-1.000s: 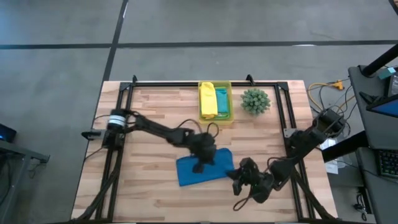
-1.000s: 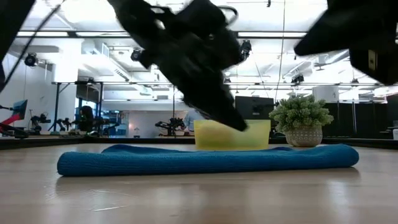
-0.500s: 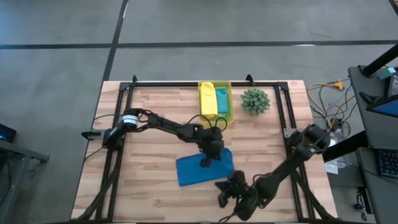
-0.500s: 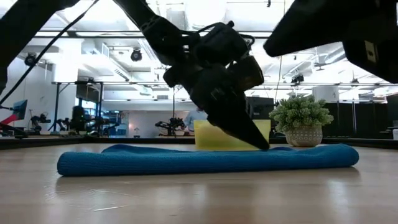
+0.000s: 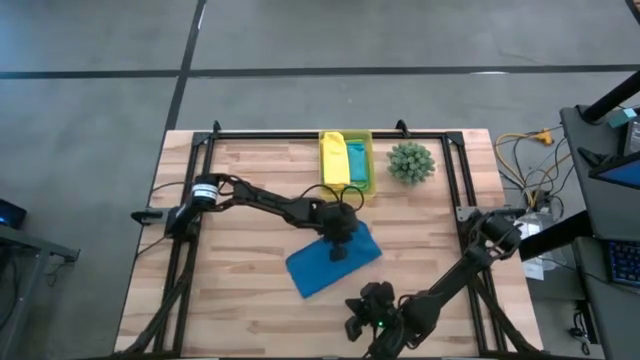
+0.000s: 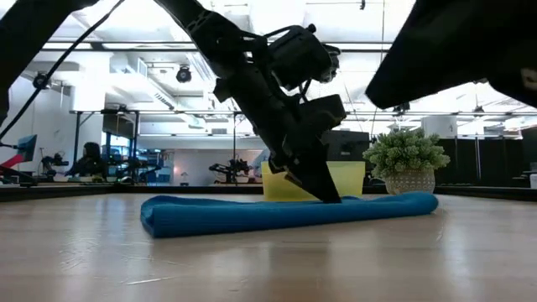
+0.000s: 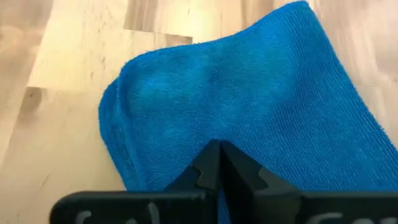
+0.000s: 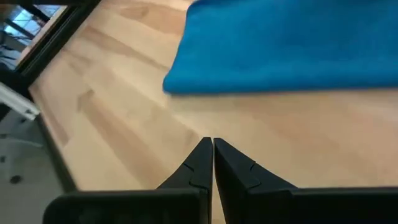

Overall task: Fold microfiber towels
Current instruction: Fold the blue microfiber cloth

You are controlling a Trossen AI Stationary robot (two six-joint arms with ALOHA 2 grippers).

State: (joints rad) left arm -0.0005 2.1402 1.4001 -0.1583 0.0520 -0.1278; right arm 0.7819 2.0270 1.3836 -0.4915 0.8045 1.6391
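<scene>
On table centre, left claw [image 5: 338,250], fingers pinched together w/ nothing between, presses its tip on blue towel [image 5: 332,260], folded, lying askew. Right claw [image 5: 362,322], also pinched & empty, waits near front edge. Yellow towel [image 5: 333,160] & teal towel [image 5: 356,160] sit in bin [image 5: 346,192]. Step, prob.: sliding the folded blue one. Next: grip an edge, move to bin.

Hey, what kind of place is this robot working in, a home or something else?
Most likely a robotics lab or workshop, not a home. The light wooden table stands on a bare grey concrete floor, and the low view shows an open hall with ceiling strip lights and more equipment on stands behind.
</scene>
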